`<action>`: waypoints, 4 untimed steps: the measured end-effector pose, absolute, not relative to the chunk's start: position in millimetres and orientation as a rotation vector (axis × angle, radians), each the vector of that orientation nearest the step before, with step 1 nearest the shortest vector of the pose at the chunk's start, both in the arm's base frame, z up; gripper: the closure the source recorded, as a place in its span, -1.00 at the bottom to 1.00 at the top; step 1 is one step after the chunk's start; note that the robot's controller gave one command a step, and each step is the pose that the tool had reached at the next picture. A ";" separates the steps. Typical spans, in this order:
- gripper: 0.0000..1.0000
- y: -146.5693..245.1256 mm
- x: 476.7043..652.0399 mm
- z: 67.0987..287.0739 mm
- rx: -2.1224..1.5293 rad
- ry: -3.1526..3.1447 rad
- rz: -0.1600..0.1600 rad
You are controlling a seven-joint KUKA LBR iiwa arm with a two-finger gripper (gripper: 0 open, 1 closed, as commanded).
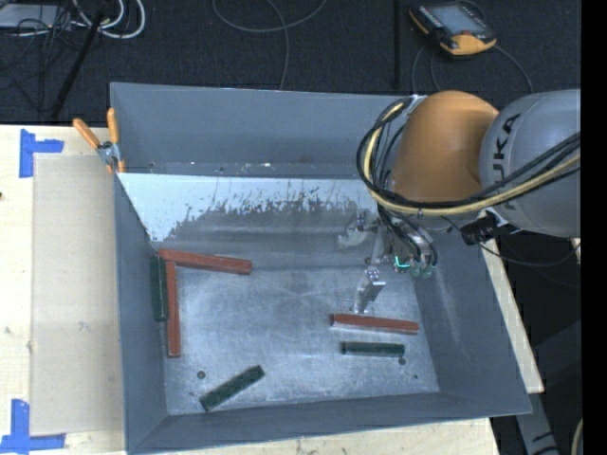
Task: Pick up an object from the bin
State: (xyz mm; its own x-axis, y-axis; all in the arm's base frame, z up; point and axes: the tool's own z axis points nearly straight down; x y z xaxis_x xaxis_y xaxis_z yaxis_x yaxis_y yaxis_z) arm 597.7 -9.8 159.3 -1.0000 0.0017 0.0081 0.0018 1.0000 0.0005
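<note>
Just above the left end of a short red-brown stick, as the camera view shows it, hangs the gripper, a slim metal tip pointing down toward the floor of the grey bin. The tip is very near that stick; whether the two touch cannot be told. Whether the pincer stands wide or narrow cannot be told from this angle either. Up and to the right of the short red-brown stick, the arm's orange cover and its looped black cables lean in over the bin's right wall.

Directly below the short red-brown stick, nearly parallel and just beside it, lies a dark green stick. Further down and well to its left, a slanted green stick rests near the front wall. Far to the left of the short red-brown stick three more are gathered. A long red-brown stick lies crosswise, and a second long red-brown stick runs down from its left end. A thin dark stick sits just beside that one, on the side away from the landmark.
</note>
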 end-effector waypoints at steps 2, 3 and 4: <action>-1.00 -63.9 563.5 97.7 0.100 -3.144 0.000; -1.00 -78.4 556.8 102.2 0.063 -3.142 -0.002; -1.00 -85.0 558.6 124.2 0.043 -3.145 0.000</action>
